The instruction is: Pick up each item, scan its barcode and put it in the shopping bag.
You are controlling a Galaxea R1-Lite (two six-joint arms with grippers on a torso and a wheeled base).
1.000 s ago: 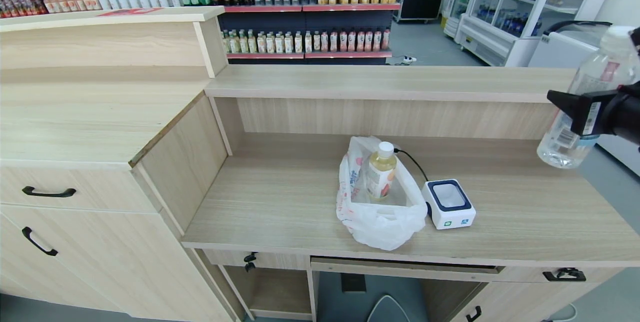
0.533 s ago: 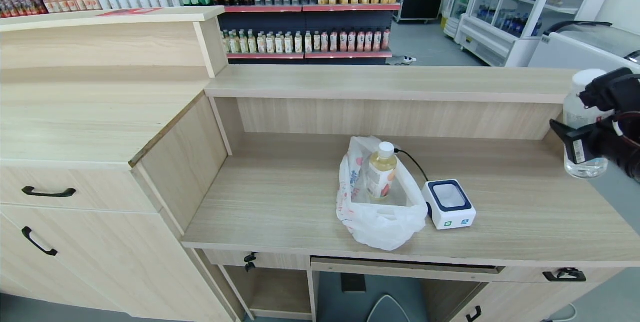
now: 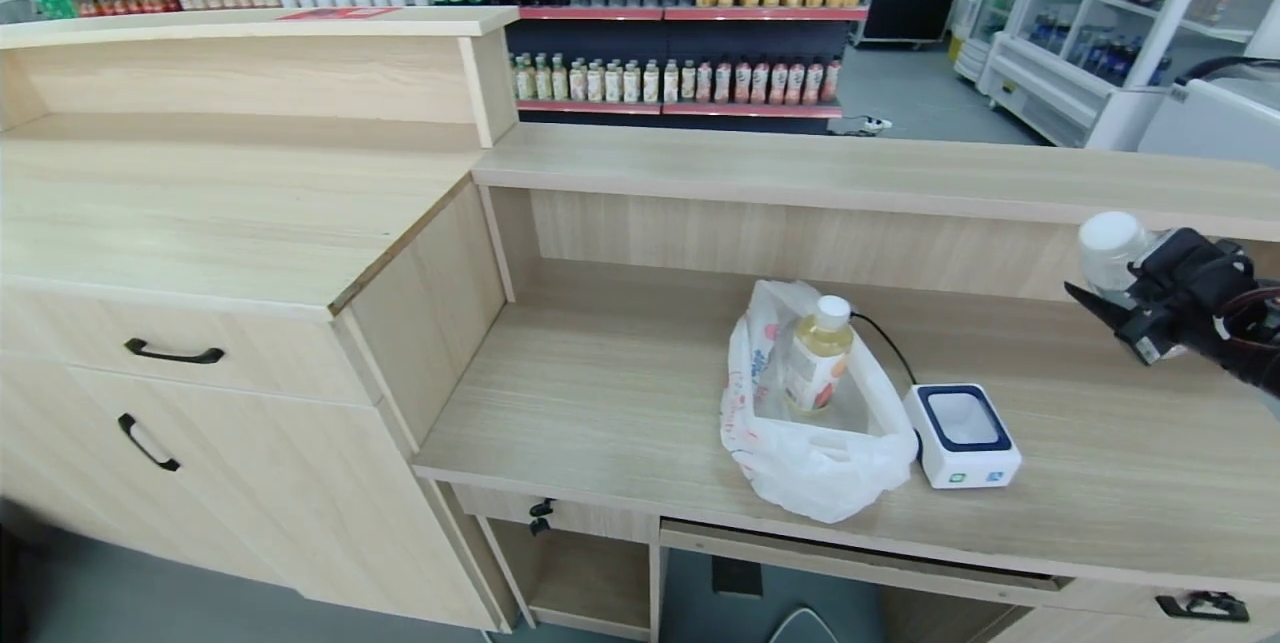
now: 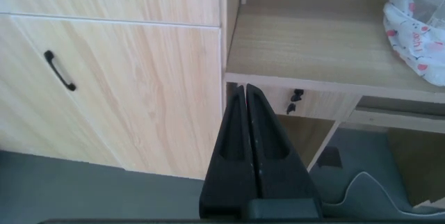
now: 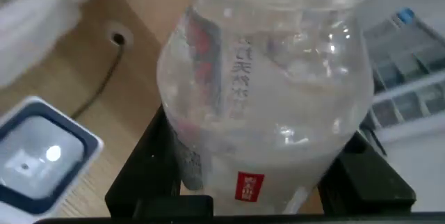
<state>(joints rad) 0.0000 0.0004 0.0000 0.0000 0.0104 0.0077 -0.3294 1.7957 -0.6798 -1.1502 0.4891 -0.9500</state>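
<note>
My right gripper [image 3: 1150, 318] is shut on a clear water bottle [image 3: 1108, 251] with a white cap, held above the right end of the counter. In the right wrist view the clear water bottle [image 5: 264, 106] sits between the black fingers [image 5: 156, 175], with the scanner [image 5: 38, 158] below and to one side. The white scanner [image 3: 962, 435] stands on the counter next to a white shopping bag [image 3: 810, 433]. A yellow drink bottle [image 3: 820, 368] stands upright inside the bag. My left gripper [image 4: 247, 99] is shut with nothing in it, low beside the counter's drawers.
The wooden counter [image 3: 620, 393] has a raised ledge [image 3: 850, 173] behind the work surface and a taller block [image 3: 220, 213] on the left. A black cable [image 3: 885, 343] runs from the scanner behind the bag. Drink shelves and glass fridges stand beyond.
The right gripper has lowered the water bottle and brought it in over the counter's right end. The head camera has shifted, so the whole scene sits further right.
</note>
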